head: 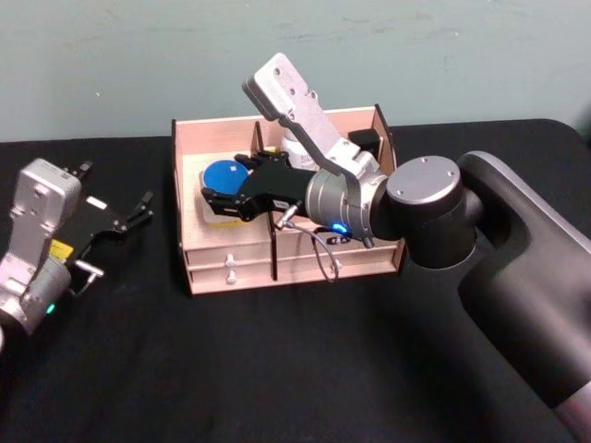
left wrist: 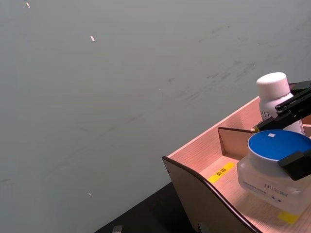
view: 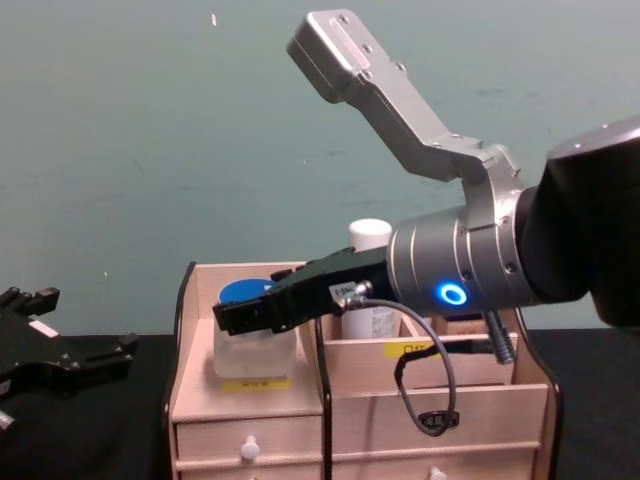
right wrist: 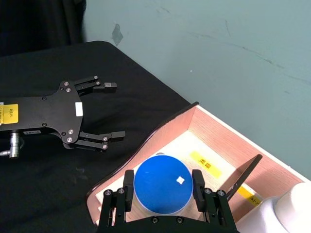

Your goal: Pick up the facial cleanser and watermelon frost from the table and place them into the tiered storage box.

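Right gripper point(right wrist: 163, 194) straddles the blue-lidded jar point(right wrist: 161, 185) at lower centre, fingers at its sides, apparently seating it in the box's point(head: 181, 166) left compartment. Left gripper point(right wrist: 109, 110) idles open above the table, at left.

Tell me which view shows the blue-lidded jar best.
The left wrist view: the jar shows lid, clear body and label. The right wrist view gives its lid between the right gripper fingers; head and chest views show it partly hidden.

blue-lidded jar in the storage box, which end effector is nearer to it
Right. The right end effector straddles the blue-lidded jar inside the tiered storage box, fingers on either side of its lid. The left end effector hovers open over the black table, off to the box's left.
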